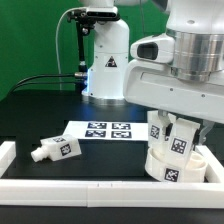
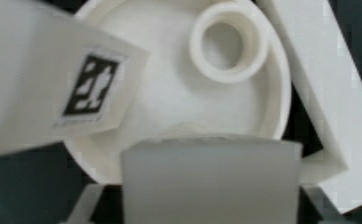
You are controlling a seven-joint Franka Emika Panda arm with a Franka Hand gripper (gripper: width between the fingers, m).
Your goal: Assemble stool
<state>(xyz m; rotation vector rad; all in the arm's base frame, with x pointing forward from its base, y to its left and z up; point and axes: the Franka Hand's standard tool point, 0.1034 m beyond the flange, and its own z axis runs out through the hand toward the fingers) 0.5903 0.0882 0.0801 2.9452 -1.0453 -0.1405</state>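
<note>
The stool's seat (image 1: 160,162) lies directly under the end effector (image 1: 178,126), at the exterior view's right of the worktop (image 1: 50,110), close to the frame rail (image 1: 90,190) that runs along the front. In the wrist view a pale block (image 2: 204,178) fills the space where the fingers should close. We take it for a leg, and the end effector is clamped on it. Just past that block we see the seat's underside, with one round socket (image 2: 231,45) empty and facing the camera. A tagged leg (image 1: 182,143) stands up from the seat right below the hand. We judge it already seated, though its foot is hidden.

Farther out, the marker board (image 1: 105,130) lies flat at mid-worktop, and a loose leg (image 1: 55,150) rests on its side well apart, toward the exterior view's left.

We see three risks from here. If a leg meets the socket tilted, it may jam or cross-thread rather than turn home. The seat looks unsecured except by the rail, so a sideways push could slide or tip it. The hand also works very near the tagged leg, and a careless descent could knock it.
</note>
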